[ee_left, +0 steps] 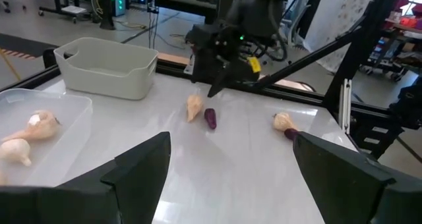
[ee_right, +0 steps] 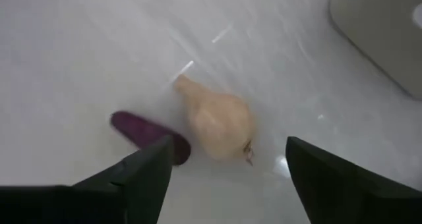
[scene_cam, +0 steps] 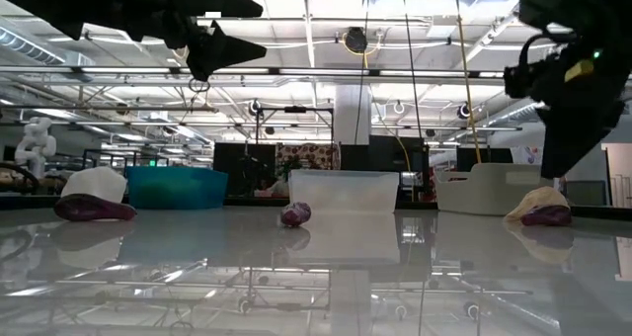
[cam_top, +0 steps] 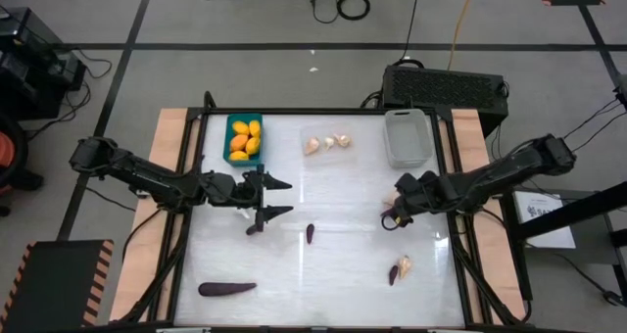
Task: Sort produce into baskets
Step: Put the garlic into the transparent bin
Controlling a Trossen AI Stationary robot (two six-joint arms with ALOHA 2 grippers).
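My right gripper (cam_top: pixel 397 212) is open and points down over a cream garlic bulb (ee_right: pixel 217 124) and a small purple eggplant piece (ee_right: pixel 146 136) that lie side by side on the table. Its fingers stand on either side of the bulb, above it. My left gripper (cam_top: pixel 277 199) is open and empty, held level above the table's middle left. The teal basket (cam_top: pixel 231 127) holds yellow-orange ovals (cam_top: pixel 245 140). A clear tray (cam_top: pixel 328 129) holds garlic bulbs (cam_top: pixel 326 144). The white-grey bin (cam_top: pixel 407 137) stands at the far right.
A small eggplant piece (cam_top: pixel 310 233) lies at the table's middle. A long eggplant (cam_top: pixel 227 288) lies near the front left. Another garlic bulb with a purple piece (cam_top: pixel 400 268) lies at the front right. A black box (cam_top: pixel 446 83) stands behind the table's far edge.
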